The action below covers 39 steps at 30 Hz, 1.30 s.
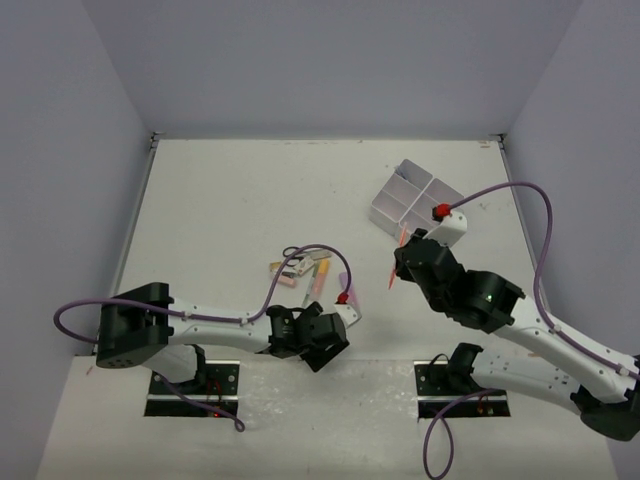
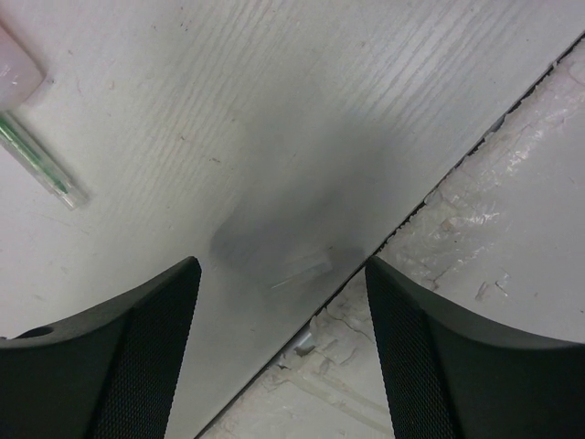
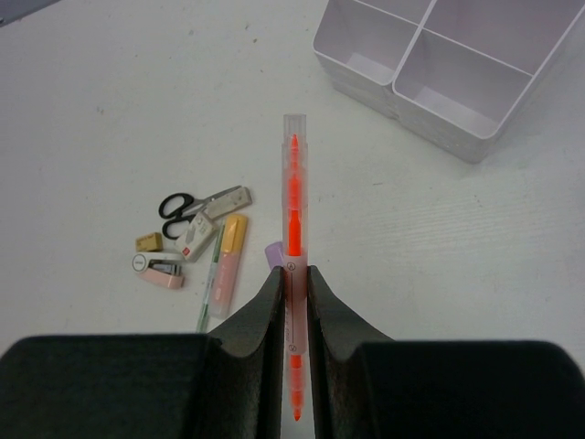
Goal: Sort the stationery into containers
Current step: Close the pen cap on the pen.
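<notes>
My right gripper [image 3: 292,274] is pinched narrow on the orange marker [image 3: 293,197]. It grips near the middle of the barrel, so about half of the marker's length sticks out ahead of the fingers, toward the box [image 3: 448,128]. The marker hangs above the table, short of the box's nearest corner and not yet over any compartment. I see nothing in the two compartments facing me, so I would take the nearest one and reserve it for markers.

To do this well, I judge that the tip must clear the near wall before I go down. With so much marker ahead of the jaws, a low approach could knock the wall and shove the light box away. I would bring the marker over the middle of the compartment and tilt it tip-down so it fits inside the square. Then I would lower it until the tip is below the rim, and only then let go. A drop from high up could bounce it out.

My left gripper [image 2: 281,270] stands wide with nothing between its fingers, over the table [image 2: 274,110] and far from the box. A green pen [image 2: 41,163] and a pale pink item [image 2: 14,69] lie just beyond it. The scissors [image 3: 187,203] and the other loose pieces lie in a pile well apart from the box.
</notes>
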{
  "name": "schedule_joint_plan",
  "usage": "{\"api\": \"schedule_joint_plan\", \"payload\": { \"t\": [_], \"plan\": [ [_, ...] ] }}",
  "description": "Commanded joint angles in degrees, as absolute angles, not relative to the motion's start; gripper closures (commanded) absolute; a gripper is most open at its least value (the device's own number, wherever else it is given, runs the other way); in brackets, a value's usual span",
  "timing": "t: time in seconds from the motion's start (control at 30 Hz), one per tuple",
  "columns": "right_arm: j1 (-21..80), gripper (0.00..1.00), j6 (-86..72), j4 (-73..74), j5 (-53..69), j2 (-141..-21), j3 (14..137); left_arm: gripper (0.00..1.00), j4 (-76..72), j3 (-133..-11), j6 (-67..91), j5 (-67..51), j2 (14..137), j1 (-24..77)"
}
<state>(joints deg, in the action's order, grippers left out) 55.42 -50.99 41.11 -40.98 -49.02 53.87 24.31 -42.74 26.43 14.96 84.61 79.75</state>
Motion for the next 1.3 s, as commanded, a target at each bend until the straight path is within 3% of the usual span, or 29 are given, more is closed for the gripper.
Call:
{"api": "schedule_joint_plan", "payload": {
  "t": [0.0, 0.3, 0.63, 1.27],
  "plan": [
    [55.1, 1.0, -50.5, 39.1, -41.5, -47.5, 53.3, 0.23, 24.5, -42.9, 22.2, 8.6, 82.6, 80.1],
    [55.2, 1.0, -50.1, 38.8, -41.5, -45.6, 52.6, 0.23, 29.9, -48.6, 12.6, 0.3, 82.6, 80.9],
    [55.2, 1.0, -49.3, 38.7, -40.9, -43.5, 51.8, 0.21, 35.0, -53.2, 7.2, 4.9, 89.8, 80.8],
    [55.1, 1.0, -46.5, 34.9, -39.2, -39.9, 49.0, 0.22, 35.0, -52.6, -5.1, 6.5, 88.9, 75.3]
  ]
}}
